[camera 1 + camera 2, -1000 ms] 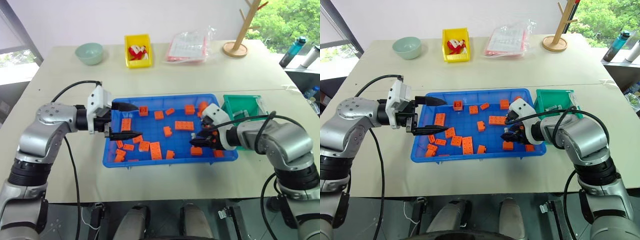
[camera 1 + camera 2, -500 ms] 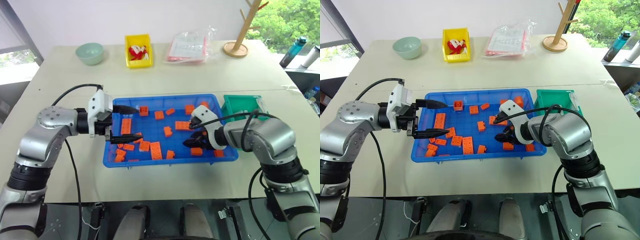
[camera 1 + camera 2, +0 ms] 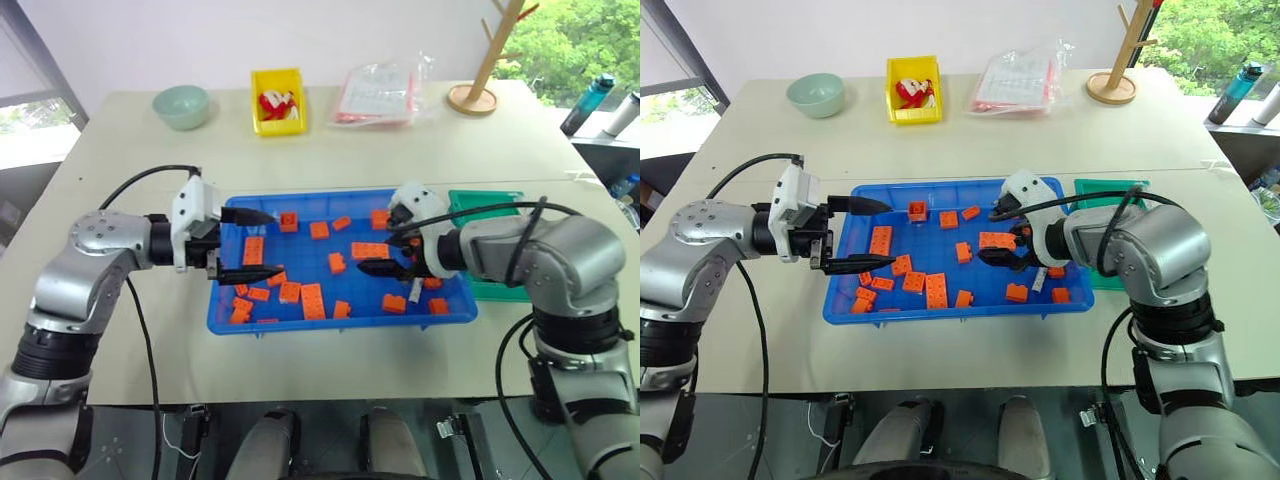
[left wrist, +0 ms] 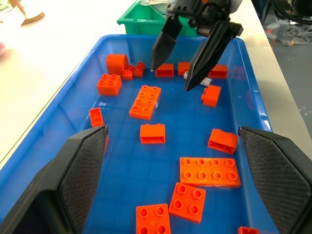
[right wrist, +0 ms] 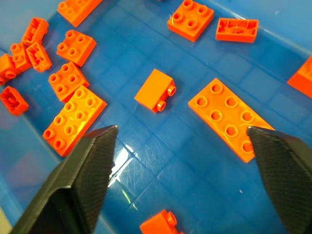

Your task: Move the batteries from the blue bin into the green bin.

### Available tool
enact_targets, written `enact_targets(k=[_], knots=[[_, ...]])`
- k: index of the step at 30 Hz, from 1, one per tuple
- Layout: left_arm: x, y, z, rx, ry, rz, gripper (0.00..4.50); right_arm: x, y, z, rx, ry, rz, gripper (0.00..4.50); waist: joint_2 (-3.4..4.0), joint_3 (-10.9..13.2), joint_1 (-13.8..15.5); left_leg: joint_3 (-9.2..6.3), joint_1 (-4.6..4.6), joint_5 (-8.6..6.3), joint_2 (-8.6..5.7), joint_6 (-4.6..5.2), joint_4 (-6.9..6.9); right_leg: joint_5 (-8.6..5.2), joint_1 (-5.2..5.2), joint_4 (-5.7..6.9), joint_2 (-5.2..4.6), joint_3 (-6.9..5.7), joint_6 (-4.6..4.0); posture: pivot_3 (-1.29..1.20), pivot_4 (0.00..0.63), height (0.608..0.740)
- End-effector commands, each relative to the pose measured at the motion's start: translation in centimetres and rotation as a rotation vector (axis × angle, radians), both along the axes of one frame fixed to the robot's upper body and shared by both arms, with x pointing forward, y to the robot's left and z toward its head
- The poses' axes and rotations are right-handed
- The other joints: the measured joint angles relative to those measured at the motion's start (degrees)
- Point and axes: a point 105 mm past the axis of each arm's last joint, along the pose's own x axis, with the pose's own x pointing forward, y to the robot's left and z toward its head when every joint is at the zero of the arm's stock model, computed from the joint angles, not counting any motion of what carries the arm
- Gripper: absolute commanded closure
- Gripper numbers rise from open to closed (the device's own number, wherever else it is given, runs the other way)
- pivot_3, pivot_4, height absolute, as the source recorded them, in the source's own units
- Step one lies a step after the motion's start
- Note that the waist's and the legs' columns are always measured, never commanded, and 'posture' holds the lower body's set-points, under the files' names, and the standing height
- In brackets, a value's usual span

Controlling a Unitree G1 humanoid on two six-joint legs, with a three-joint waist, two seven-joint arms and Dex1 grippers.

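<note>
Opening wide within the last second, the right gripper (image 4: 171, 78) has gone from a partly closed stance low in the blue bin (image 3: 340, 322) to fully spread jaws with nothing between them. It now stands higher over the right-hand part of that bin than it did a moment ago, tips angled down toward the orange bricks (image 3: 311, 300).

A small pale cylinder, most likely one of the batteries (image 3: 1038, 281), lies on the bin floor near the right end, just below and beside the gripper. It is not in contact with either finger. The green bin (image 3: 492, 201) sits on the surface (image 3: 400, 150) touching the blue bin's right end and is largely hidden behind the right forearm.

Judgement: the release took place over the blue bin, not the green one, so this battery has not been transferred. The attempt reads as a lost or abandoned grasp, and a fresh approach and closure on the cylinder is required before any carry.

The left gripper (image 3: 272, 243) hovers over the bin's left end, unchanged, jaws apart and empty.
</note>
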Motion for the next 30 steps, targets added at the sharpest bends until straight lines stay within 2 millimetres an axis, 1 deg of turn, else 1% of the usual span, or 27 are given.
enact_targets(k=[1, 3, 5, 6, 8, 12, 14, 15, 19, 22, 24, 26, 30], knots=[[0.1, -0.1, 1.0, -0.002, -0.055, -0.011, 0.00, -1.1, -1.5, 0.9, -0.068, -0.039, 0.015, 0.06, 0.00, 0.00, 0.03, 0.00, 0.00, 0.00, -0.02, 0.00, -0.01, 0.00, -0.01, 0.00, -0.02, 0.00, 0.00, 0.00, 0.150, 0.719], [0.2, -0.3, 1.0, -0.005, -0.056, -0.016, 0.00, -1.2, -2.1, 1.1, -0.166, -0.120, 0.101, 0.06, 0.01, 0.01, -0.12, 0.04, 0.00, 0.00, -0.01, 0.00, -0.02, 0.00, -0.02, 0.00, -0.01, 0.00, 0.00, 0.00, 0.150, 0.719], [0.3, -0.6, 1.1, -0.012, -0.060, -0.023, 0.00, -1.5, -1.6, 1.8, -0.228, -0.204, 0.312, 0.06, 0.02, 0.01, -0.24, 0.07, 0.00, -0.01, 0.02, 0.01, -0.02, 0.00, -0.03, -0.04, 0.01, -0.01, 0.00, 0.00, 0.150, 0.719], [0.4, -0.7, 1.1, -0.014, -0.061, -0.025, 0.00, -1.6, -1.5, 2.0, -0.249, -0.227, 0.386, 0.06, 0.01, 0.01, -0.29, 0.13, 0.00, -0.01, 0.02, 0.01, -0.03, 0.00, -0.05, -0.06, 0.01, -0.01, 0.01, 0.00, 0.150, 0.719], [0.5, -0.8, 1.1, -0.016, -0.064, -0.027, 0.00, -1.8, -1.4, 2.3, -0.326, -0.288, 0.591, 0.06, 0.00, 0.00, -0.53, 0.20, 0.02, -0.01, 0.12, 0.02, -0.03, 0.00, -0.03, -0.06, 0.09, -0.01, 0.02, 0.00, 0.150, 0.719], [0.4, -0.8, 1.1, -0.016, -0.065, -0.027, 0.00, -0.7, -1.8, 2.6, -0.438, -0.355, 0.838, 0.06, 0.00, 0.00, -0.84, 0.23, 0.04, -0.01, 0.14, 0.02, -0.04, -0.01, -0.04, -0.05, 0.09, -0.01, 0.03, 0.00, 0.150, 0.719], [0.2, -0.7, 1.1, -0.016, -0.067, -0.022, 0.00, -0.1, -2.1, 2.3, -0.520, -0.368, 0.971, 0.06, -0.01, 0.01, -0.93, 0.22, 0.04, -0.01, 0.14, 0.02, -0.02, -0.01, -0.05, -0.08, 0.09, -0.01, 0.03, 0.00, 0.150, 0.719], [0.2, -0.7, 1.2, -0.016, -0.067, -0.020, 0.00, 0.1, -2.4, 2.1, -0.547, -0.368, 1.014, 0.06, -0.01, 0.01, -0.89, 0.20, 0.04, -0.01, 0.14, 0.02, -0.03, -0.01, -0.04, -0.08, 0.09, -0.02, 0.03, 0.00, 0.150, 0.719], [-0.1, -0.4, 1.2, -0.012, -0.069, -0.003, 0.00, 2.1, -3.5, 0.9, -0.721, -0.376, 1.165, 0.06, -0.02, 0.02, -0.93, 0.16, 0.03, -0.01, 0.12, 0.02, -0.02, -0.01, -0.04, -0.11, 0.09, -0.03, 0.03, 0.00, 0.150, 0.719], [-0.2, -0.1, 1.2, -0.009, -0.070, 0.010, 0.00, 3.0, -4.0, 0.3, -0.789, -0.377, 1.240, 0.06, -0.01, 0.02, -1.02, 0.13, 0.03, 0.00, 0.12, 0.01, -0.02, -0.01, -0.08, -0.10, 0.09, -0.04, 0.03, 0.00, 0.150, 0.719], [-0.2, 0.1, 1.3, -0.008, -0.073, 0.021, 0.00, 3.4, -4.0, -0.1, -0.820, -0.366, 1.291, 0.06, 0.00, 0.03, -1.26, 0.14, 0.04, 0.00, 0.12, 0.00, -0.02, -0.01, -0.09, -0.10, 0.10, -0.04, 0.03, 0.00, 0.150, 0.719], [-0.2, 0.2, 1.4, -0.007, -0.074, 0.028, 0.00, 3.5, -3.7, -0.4, -0.822, -0.366, 1.326, 0.06, 0.00, 0.03, -1.21, 0.11, 0.03, 0.00, 0.12, 0.00, -0.01, -0.01, -0.08, -0.10, 0.10, -0.04, 0.03, 0.00, 0.150, 0.719], [-0.2, 0.3, 1.5, -0.008, -0.078, 0.036, 0.00, 3.0, -3.5, -1.7, -0.827, -0.342, 1.401, 0.06, 0.00, 0.02, -1.06, 0.06, 0.04, 0.00, 0.10, 0.00, -0.01, 0.00, -0.06, -0.10, 0.10, -0.05, 0.03, 0.00, 0.150, 0.719]])
